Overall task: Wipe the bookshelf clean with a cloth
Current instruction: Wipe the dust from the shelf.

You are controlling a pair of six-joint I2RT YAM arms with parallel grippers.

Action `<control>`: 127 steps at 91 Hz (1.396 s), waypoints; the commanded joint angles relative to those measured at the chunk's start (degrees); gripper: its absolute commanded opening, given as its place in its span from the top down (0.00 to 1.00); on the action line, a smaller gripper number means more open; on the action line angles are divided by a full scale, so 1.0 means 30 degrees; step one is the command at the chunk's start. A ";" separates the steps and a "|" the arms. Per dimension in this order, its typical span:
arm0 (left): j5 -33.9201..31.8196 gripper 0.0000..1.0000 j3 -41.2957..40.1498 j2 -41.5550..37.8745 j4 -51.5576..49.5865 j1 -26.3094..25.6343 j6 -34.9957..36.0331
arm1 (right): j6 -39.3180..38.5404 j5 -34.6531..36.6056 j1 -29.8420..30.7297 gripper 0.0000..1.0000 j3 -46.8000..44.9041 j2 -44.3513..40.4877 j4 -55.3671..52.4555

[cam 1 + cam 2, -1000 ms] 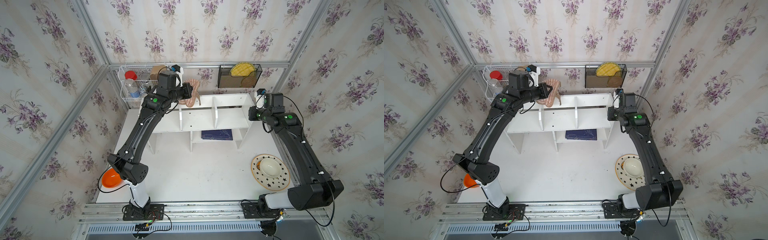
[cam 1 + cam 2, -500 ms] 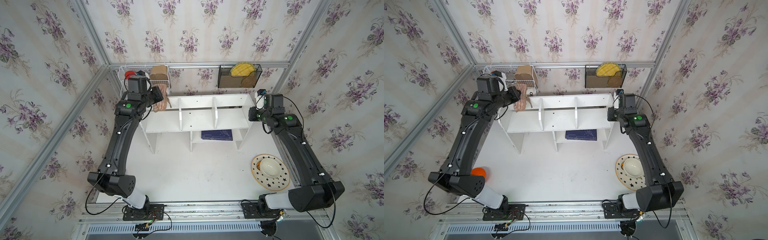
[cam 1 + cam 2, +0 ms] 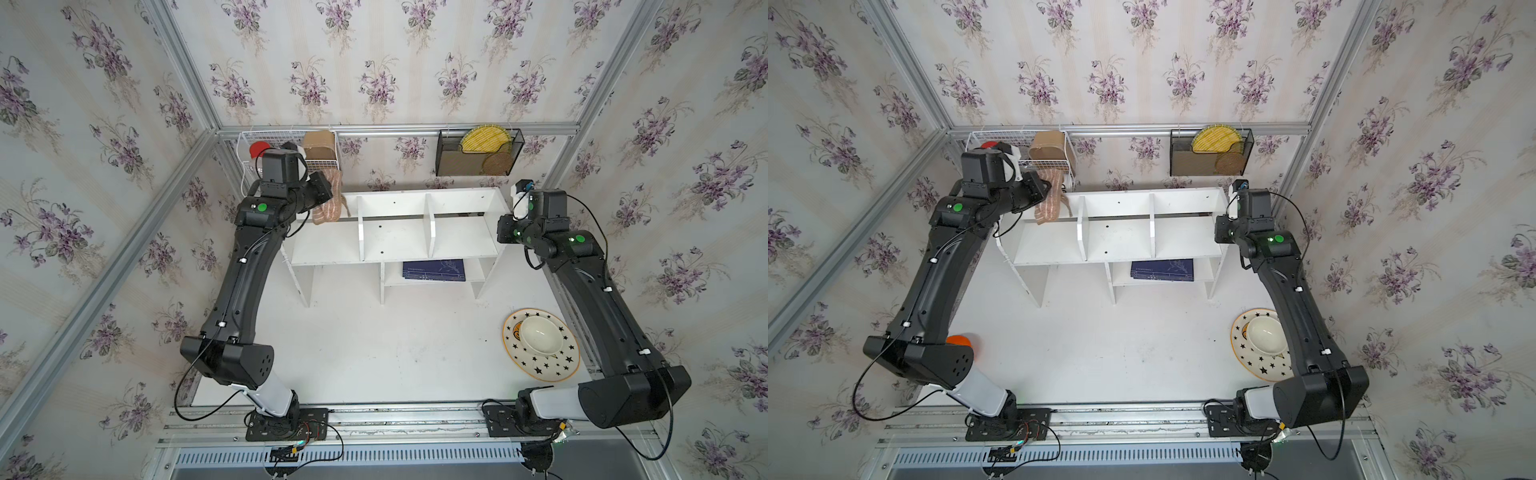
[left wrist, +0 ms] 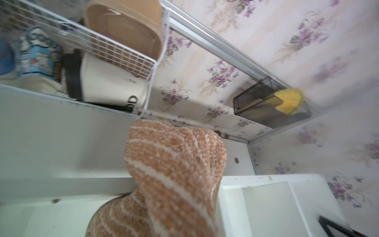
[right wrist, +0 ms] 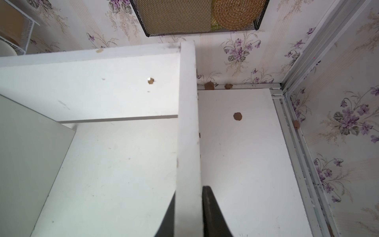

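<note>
The white bookshelf [image 3: 395, 241] stands at the back of the table in both top views [image 3: 1121, 241]. The tan striped cloth [image 3: 330, 203] hangs in its left upper compartment, against the back panel, with its lower end down at the shelf board [image 3: 1050, 205]. My left gripper [image 3: 326, 193] is shut on the cloth's upper part. In the left wrist view the cloth [image 4: 174, 174] fills the foreground and hides the fingers. My right gripper [image 3: 500, 230] is shut on the bookshelf's right side panel [image 5: 187, 123], one finger on each face [image 5: 189, 197].
A white wire basket [image 3: 291, 153] with containers hangs just behind the left arm. A black mesh rack [image 3: 478, 153] hangs at the back right. A blue book [image 3: 434, 270] lies on the lower shelf. A starred plate with a bowl [image 3: 540, 345] sits front right. Brown crumbs [image 5: 237, 116] lie beside the shelf.
My left arm has carried the cloth leftward, from near the first divider into the left compartment. The right arm has held still on the side panel.
</note>
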 commanded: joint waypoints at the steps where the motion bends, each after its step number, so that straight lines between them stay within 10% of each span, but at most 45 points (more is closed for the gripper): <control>1: 0.0430 1.00 0.2189 0.0984 -0.0062 -0.1249 0.0781 | 0.3362 -0.0328 -0.0015 1.00 -0.0120 -0.0080 0.0215; 44: 0.3653 1.00 0.6231 0.4633 -0.3279 -0.3452 0.3974 | 0.3630 -0.0214 -0.0007 1.00 -0.0516 -0.0281 0.0247; 66: 0.0410 1.00 0.3674 0.2429 -0.2340 -0.1441 0.3207 | 0.3743 0.0144 -0.0012 1.00 -0.0892 -0.0402 0.0323; 127: 0.0240 1.00 -0.0488 -0.0737 -0.0768 0.3026 0.1290 | 0.4484 0.0450 -0.0002 1.00 -0.1394 -0.0990 0.0555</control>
